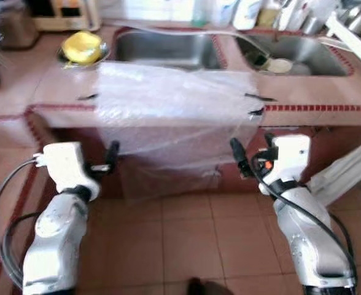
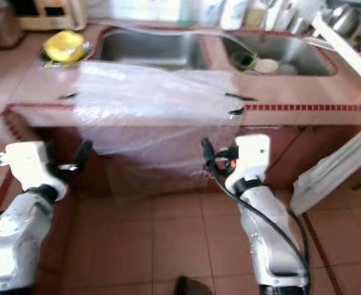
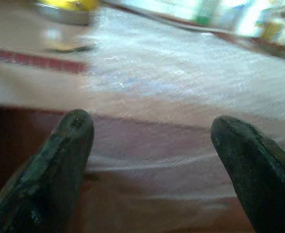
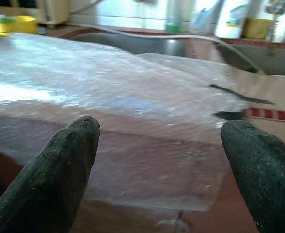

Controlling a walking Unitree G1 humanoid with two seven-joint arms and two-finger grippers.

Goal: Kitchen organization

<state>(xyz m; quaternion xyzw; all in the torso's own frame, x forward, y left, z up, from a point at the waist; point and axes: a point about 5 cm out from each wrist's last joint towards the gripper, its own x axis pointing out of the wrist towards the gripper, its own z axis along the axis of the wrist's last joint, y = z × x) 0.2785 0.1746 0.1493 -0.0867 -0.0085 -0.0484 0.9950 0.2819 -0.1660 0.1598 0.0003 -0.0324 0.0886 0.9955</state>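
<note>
Plastic sheet (image 1: 174,114): clear, crinkled film draped over the front edge of the counter (image 1: 328,98), lying flat on the pink tiled top just before the sinks and hanging down the cabinet face toward the floor (image 1: 186,246). Dark clips or marks sit at its side edges, at 9 and 3 o'clock of the sheet.

Left sink basin (image 1: 165,48): stainless, at 12 o'clock of the sheet, a hose lying across its rim.

Right sink basin (image 1: 303,58): at 1 o'clock, holding a pale dish.

Yellow bowl (image 1: 82,46): at 11 o'clock of the sheet, resting on a metal dish on the counter.

Left gripper (image 1: 110,160): held low before the cabinet, at 9 o'clock of the sheet's hanging part, apart from it. Its fingers (image 3: 60,165) are spread wide with nothing between them.

Right gripper (image 1: 245,158): at 4 o'clock of the hanging part, near the film's lower corner, not seen touching. Its fingers (image 4: 55,174) are likewise spread, empty.

Bottles and containers: blurred row along the back wall.
</note>
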